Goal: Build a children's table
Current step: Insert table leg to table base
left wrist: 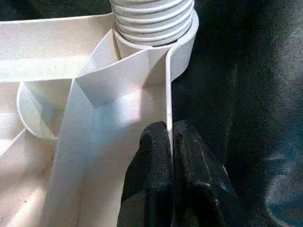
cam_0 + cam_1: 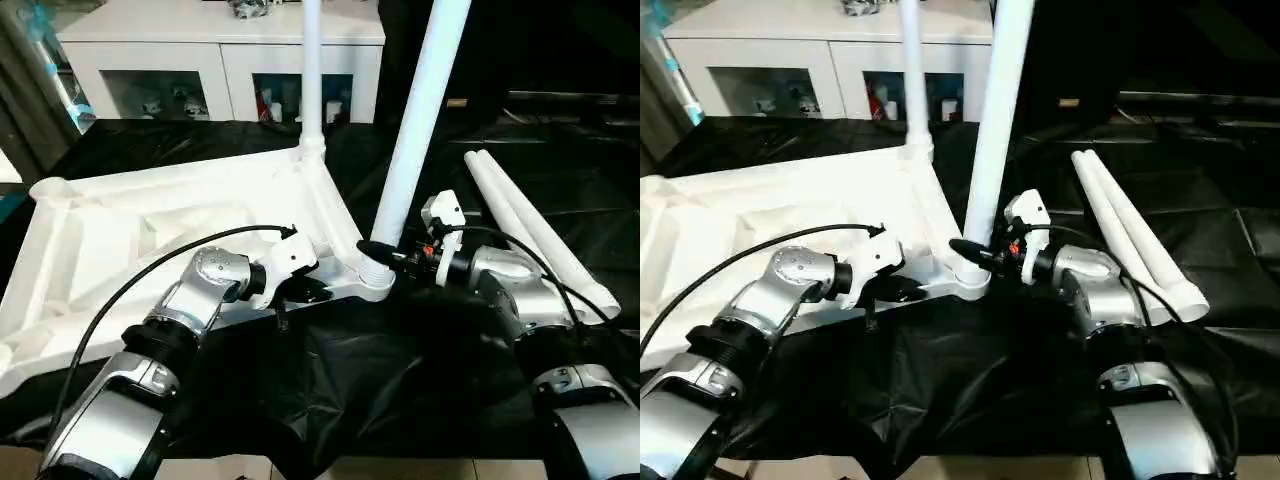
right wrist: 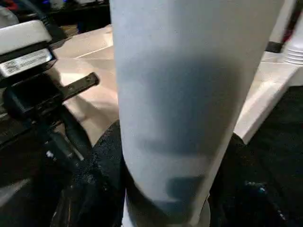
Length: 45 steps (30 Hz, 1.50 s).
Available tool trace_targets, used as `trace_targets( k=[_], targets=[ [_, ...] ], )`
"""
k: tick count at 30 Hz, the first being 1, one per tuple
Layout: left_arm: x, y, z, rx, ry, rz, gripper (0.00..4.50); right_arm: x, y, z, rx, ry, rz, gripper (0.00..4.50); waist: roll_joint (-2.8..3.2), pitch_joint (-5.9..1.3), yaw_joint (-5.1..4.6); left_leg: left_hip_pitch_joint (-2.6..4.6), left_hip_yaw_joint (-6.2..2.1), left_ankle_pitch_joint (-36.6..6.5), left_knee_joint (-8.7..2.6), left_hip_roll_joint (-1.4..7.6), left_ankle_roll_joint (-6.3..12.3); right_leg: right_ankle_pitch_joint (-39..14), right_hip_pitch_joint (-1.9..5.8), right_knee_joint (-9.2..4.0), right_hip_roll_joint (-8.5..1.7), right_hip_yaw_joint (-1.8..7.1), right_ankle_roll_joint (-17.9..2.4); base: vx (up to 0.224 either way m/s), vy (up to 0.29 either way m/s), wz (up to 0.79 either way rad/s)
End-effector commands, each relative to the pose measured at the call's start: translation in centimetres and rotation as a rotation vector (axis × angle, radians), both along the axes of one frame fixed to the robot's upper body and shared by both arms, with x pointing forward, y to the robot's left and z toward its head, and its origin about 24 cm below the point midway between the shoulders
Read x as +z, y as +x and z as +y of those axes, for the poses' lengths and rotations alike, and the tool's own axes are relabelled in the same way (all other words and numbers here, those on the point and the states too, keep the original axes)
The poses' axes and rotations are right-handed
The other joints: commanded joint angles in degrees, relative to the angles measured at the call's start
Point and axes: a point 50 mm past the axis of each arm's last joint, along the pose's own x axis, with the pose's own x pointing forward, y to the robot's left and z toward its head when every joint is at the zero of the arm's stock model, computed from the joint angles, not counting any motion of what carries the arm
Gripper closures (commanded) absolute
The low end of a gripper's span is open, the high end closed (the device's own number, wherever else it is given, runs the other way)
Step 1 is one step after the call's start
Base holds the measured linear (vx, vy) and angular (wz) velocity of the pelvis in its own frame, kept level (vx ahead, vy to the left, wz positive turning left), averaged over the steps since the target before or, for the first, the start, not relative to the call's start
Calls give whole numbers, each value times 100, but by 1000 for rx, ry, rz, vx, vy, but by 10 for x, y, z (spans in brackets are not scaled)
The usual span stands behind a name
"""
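Upside-down white plastic tabletop (image 2: 150, 225) lies on black crinkled cloth (image 2: 370, 380), ribbed underside up, rounded corner sockets. My left gripper (image 1: 169, 142) is pinched on the thin rim wall of the top, just beside the near corner socket (image 2: 372, 280). My right gripper (image 2: 385, 252) is clamped around the smooth round tube leg (image 2: 420, 120) standing in that socket, tilted; ridged thread at its base. Second leg (image 2: 311, 70) stands upright in the far corner socket. Two loose tapering legs (image 2: 535, 230) lie side by side on the cloth to my right. White glass-door cabinet (image 2: 215, 65) behind, small items on its shelves, too small to tell.
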Motion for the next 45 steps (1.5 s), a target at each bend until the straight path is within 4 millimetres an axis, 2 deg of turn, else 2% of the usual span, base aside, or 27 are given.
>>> trace_targets(
  k=[1,8,11,12,13,21,22,24,25,26,27,28,30,36,37,39,44,45],
  targets=[
    [-4,0,15,12,90,16,450,-23,-9,-12,11,-86,117,262,-42,-348,39,19,-54,-1151,-414,248,534,-1228,319,-418,-403,249,-1486,0,0,0],
    [-4,0,14,1,90,15,450,-22,-7,-14,-20,-58,130,262,-38,-340,41,16,-64,-1218,-432,248,458,-1376,314,-428,-403,247,-1442,0,0,0],
    [-4,0,14,5,90,14,450,-22,-4,-15,-64,-12,135,262,-38,-346,42,22,-60,-1214,-426,247,465,-1366,313,-430,-404,251,-1440,0,0,0],
    [-4,1,14,11,89,13,450,-22,-3,-19,-125,25,138,262,-10,-347,48,25,-65,-1209,-429,249,462,-1361,312,-429,-411,249,-1449,0,0,0],
    [-4,1,13,11,88,12,450,-22,-3,-20,-137,35,142,262,-15,-343,41,22,-61,-1224,-430,249,460,-1369,307,-436,-406,250,-1448,0,0,0],
    [-3,2,14,33,82,6,450,-39,-16,-32,-233,104,174,262,5,-321,44,40,-72,-1496,-462,246,366,-1738,289,-494,-398,246,-1315,0,0,0],
    [-4,3,14,33,82,6,450,-41,-18,-32,-232,104,175,262,22,-333,48,43,-83,-1475,-463,249,353,-1698,293,-481,-410,248,-1324,0,0,0],
    [-4,3,15,35,84,6,450,-44,-21,-32,-229,105,178,262,14,-339,54,46,-75,-1458,-462,254,361,-1583,290,-483,-409,256,-1347,0,0,0],
    [-4,3,15,37,85,5,450,-46,-26,-30,-223,109,172,262,51,-333,60,41,-78,-1438,-475,257,368,-1399,292,-482,-385,247,-1357,0,0,0],
    [-4,3,15,37,85,5,450,-46,-26,-30,-223,109,172,262,42,-341,51,39,-80,-1436,-470,253,361,-1351,298,-463,-389,247,-1373,0,0,0],
    [-4,3,15,37,87,2,450,-46,-30,-27,-214,103,156,262,69,-344,62,39,-82,-1415,-472,249,368,-1273,307,-466,-390,245,-1389,0,0,0],
    [-4,3,15,37,87,2,450,-46,-30,-27,-214,103,156,262,53,-347,54,39,-80,-1441,-475,244,371,-1279,313,-466,-389,242,-1383,0,0,0],
    [-4,4,14,34,89,2,450,-46,-32,-24,-195,86,140,262,71,-351,55,42,-80,-1429,-474,245,376,-1261,313,-466,-394,242,-1389,0,0,0],
    [-3,4,11,15,93,0,450,-39,-28,-13,-121,20,114,262,76,-338,42,41,-88,-1548,-487,238,321,-1655,304,-508,-398,240,-1279,0,0,0],
    [-3,4,11,7,94,-1,450,-37,-27,-11,-105,2,115,262,49,-329,35,38,-84,-1561,-491,239,323,-1678,299,-515,-392,241,-1270,0,0,0],
    [-2,4,11,4,94,-1,450,-37,-27,-10,-99,-6,115,262,67,-325,37,39,-87,-1580,-495,240,312,-1725,293,-514,-396,244,-1250,0,0,0],
    [-3,-1,9,-53,95,11,450,-35,-22,-3,45,-111,147,262,-15,-310,25,26,-77,-1492,-482,241,370,-1875,287,-521,-411,250,-1224,0,0,0],
    [-4,-3,9,-72,99,16,450,-35,-22,-2,77,-135,158,262,2,-320,37,21,-77,-1396,-477,242,397,-1778,297,-506,-413,254,-1239,0,0,0]
  ],
)
